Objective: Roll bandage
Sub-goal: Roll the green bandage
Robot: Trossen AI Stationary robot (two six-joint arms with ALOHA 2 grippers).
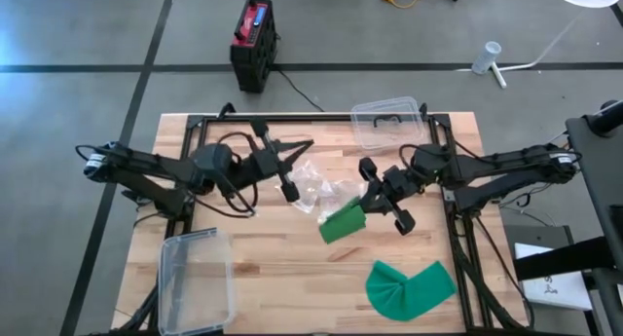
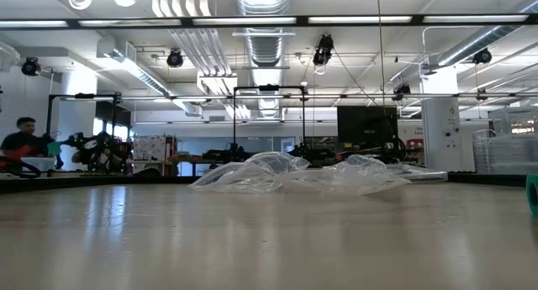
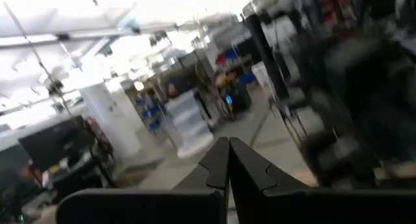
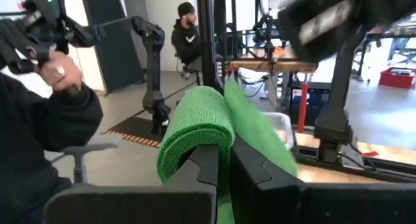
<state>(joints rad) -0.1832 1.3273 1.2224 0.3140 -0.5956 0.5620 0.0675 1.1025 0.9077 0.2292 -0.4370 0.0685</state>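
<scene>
Right gripper (image 4: 223, 160): closed on green bandage (image 4: 198, 123), lifted mid-table.
Left gripper (image 1: 289, 191): closed, empty, beside plastic wrap (image 1: 316, 183).
Second bandage (image 1: 409, 287): near table's (image 1: 282, 268) front-right edge.

Crumpled clear plastic bag (image 1: 313, 185) mid-table, clear containers (image 1: 387, 123) (image 1: 197, 278), black-red box (image 1: 253, 42) on floor

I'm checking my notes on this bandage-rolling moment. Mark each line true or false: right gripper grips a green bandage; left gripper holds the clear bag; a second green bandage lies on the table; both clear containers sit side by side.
1. The right gripper grips a green bandage. True.
2. The left gripper holds the clear plastic bag. False: it is shut on nothing.
3. A second green bandage lies flat on the table. True.
4. Both clear containers sit side by side. False: one container is at the near left, the other container at the far edge.
</scene>
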